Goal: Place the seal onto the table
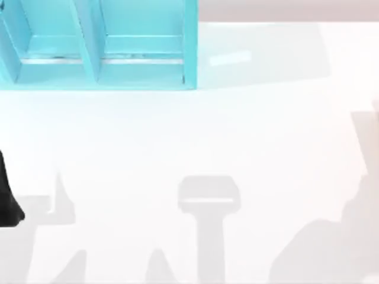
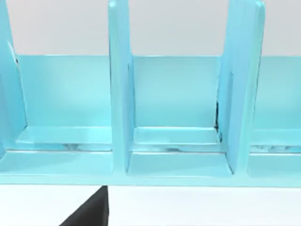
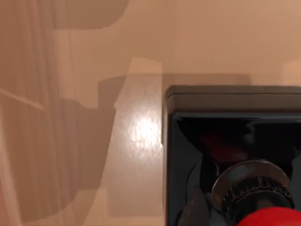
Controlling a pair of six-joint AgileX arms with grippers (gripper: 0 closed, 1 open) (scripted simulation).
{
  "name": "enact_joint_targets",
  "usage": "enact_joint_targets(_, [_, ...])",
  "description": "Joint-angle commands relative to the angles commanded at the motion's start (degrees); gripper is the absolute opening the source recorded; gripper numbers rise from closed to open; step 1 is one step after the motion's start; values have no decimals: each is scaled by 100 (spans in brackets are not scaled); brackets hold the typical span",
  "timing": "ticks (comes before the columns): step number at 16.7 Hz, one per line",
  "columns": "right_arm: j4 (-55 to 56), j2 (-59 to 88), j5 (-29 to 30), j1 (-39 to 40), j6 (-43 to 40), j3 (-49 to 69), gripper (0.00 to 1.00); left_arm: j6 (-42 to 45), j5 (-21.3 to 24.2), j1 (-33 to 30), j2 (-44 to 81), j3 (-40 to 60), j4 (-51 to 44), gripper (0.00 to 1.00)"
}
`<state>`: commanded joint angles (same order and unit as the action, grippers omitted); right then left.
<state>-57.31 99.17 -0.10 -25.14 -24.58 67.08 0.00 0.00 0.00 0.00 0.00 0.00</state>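
1. The seal (image 3: 230, 122) sat close beneath the right wrist camera. It was seen from the handle end, with its black square block farthest from the lens.
2. Its glossy red knob (image 3: 273, 219) was nearest the camera. A ribbed metal collar (image 3: 249, 181) joined the knob to the block.
3. A smooth, slightly shiny surface lay behind the seal, carrying a bright highlight and several soft shadows. Whether the block touched that surface or hung above it could not be told, nor which edge of the table it was near.
4. The right gripper's state could not be made out, so it was unclear how wide it stood or whether it had hold of the seal.
5. From above, the table (image 1: 177, 136) was a broad white worktop marked by grey shadows along its near edge and toward its right edge.
6. A turquoise shelf unit (image 1: 189, 47) stood at the far left corner of the worktop, its open compartments split by upright dividers.
7. The left arm (image 1: 7, 195) showed as a black shape at the worktop's left edge, well apart from the shelf unit.
8. The left wrist camera faced the shelf unit's compartments, with a strip of white worktop in front of them.
9. A black wedge (image 2: 89, 212) of the left gripper reached in over that strip, just short of the shelf's front lip. Its opening could not be told, and no object was seen in it.
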Motion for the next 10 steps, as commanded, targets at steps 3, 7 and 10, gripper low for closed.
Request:
enact_joint_targets(3, [-948, -257, -1, 759, 729, 603, 0, 0, 0, 0, 0, 0, 0, 100])
enact_joint_targets(7, [-2373, -712, -8, 1937, 1940, 1424, 0, 0, 0, 0, 0, 0, 0, 100])
enact_joint_targets(10, [-2888, -995, -5, 2451, 2455, 1808, 0, 0, 0, 0, 0, 0, 0, 100])
